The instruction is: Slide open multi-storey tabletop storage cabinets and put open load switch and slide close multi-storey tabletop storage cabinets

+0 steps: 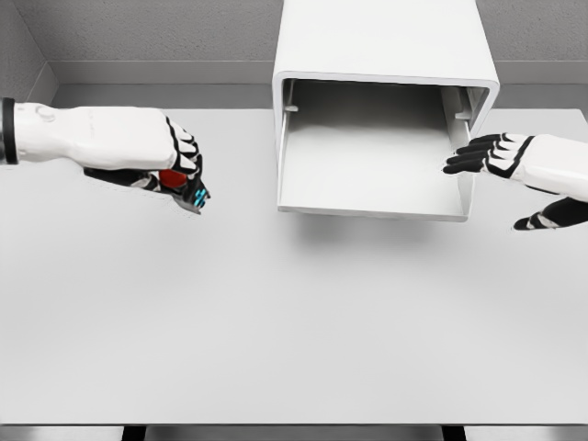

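Holding the load switch [180, 186], a small red and blue part, the left robot hand [175, 158] has its fingers curled around it and hangs above the tabletop [276, 322], well to the left of the cabinet [386, 46]. The drawer [367, 175] of that cabinet is already pulled out toward the robot, and its floor shows nothing inside. The right robot hand [491, 156] sits at the drawer's right wall with its dark fingers stretched out and gripping nothing; whether the fingertips touch the wall cannot be told.

Judging from this, the opening step is done and the switch is picked up, so the task looks roughly halfway. What remains is carrying the switch rightward over the drawer, letting it go inside, and then pushing the drawer shut.
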